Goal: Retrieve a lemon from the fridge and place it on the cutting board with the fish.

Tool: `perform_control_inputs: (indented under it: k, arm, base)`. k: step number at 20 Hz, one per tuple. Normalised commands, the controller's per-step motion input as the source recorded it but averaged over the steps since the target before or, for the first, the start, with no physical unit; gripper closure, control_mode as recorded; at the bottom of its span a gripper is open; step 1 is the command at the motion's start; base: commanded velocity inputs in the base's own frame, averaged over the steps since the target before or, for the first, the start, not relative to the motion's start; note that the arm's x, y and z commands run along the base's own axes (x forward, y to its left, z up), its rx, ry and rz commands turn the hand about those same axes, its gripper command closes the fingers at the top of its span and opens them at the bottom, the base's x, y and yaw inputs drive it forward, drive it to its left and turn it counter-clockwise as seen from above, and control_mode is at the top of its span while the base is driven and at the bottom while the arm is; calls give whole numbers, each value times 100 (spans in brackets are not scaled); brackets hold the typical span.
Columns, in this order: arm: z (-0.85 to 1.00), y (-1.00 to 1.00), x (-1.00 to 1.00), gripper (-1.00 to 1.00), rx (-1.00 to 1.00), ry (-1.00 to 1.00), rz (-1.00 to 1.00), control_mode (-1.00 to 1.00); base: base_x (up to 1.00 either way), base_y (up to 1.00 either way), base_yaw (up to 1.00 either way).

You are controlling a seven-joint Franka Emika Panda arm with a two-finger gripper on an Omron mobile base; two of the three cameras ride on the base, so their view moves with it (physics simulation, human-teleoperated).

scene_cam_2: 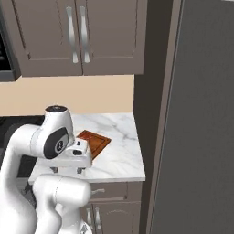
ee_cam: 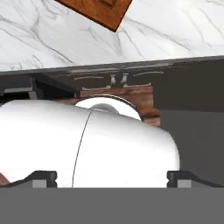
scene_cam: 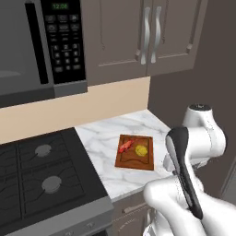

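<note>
1. The small round dull-yellow lemon (scene_cam: pixel 141 150) sits on the flat reddish-brown wooden cutting board (scene_cam: pixel 133 161), just beside the small elongated red-orange fish (scene_cam: pixel 125 146), which lies to its left in the left base view
2. The lemon is round, so it has no clear long axis; the fish runs diagonally across the board's far corner, and which end is the head is too small to tell
3. The board rests on the white marble counter (scene_cam: pixel 103 143), between the black stovetop (scene_cam: pixel 41 175) and the counter's right-hand end, about midway between the back wall and the front edge
4. The end effector (scene_cam_2: pixel 67 170) hangs released and empty, jaws spread wide, low in front of the counter edge and well apart from the board
5. Judged risk: the lemon could roll off the board, since a ball has little to hold it if the arm brushes the board while moving nearby
6. The tall grey fridge (scene_cam_2: pixel 201 119) stands closed to the right
</note>
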Motion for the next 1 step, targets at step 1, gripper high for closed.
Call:
perform_control_inputs:
  k: [1]
  arm:
    - [17, 0, -23, -100, 0, -8, -5, -100]
  base:
    - [0, 0, 0]
